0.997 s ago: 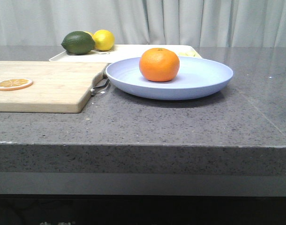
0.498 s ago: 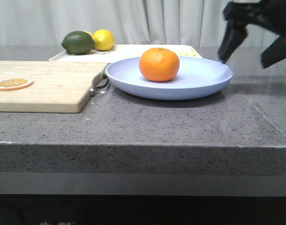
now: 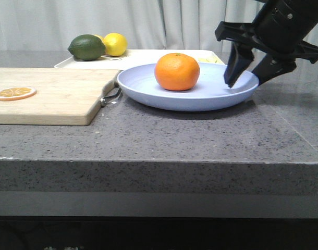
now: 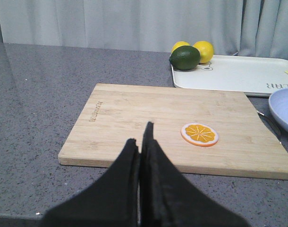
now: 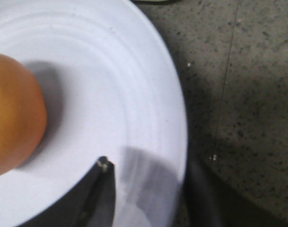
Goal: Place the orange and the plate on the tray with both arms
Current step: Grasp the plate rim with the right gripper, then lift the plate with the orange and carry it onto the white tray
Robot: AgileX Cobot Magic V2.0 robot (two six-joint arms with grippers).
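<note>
The left gripper [image 4: 140, 142], fingers pressed together, is hovering over a light wooden cutting board [image 3: 49, 94] bearing faint, unreadable lettering. On the far cream-white rectangular tray [image 4: 233, 73], partly cut-off grey lettering is showing. The round bright-orange orange [image 3: 177, 72] is sitting on the wide pale lavender plate [image 3: 211, 94], near the tray. The right gripper [image 3: 250, 78], spread, is straddling the plate's right rim.

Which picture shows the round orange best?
The front view: the whole orange sits on the blue plate. The right wrist view catches only a blurry edge of it. The left wrist view misses it, showing only the orange slice.
</note>
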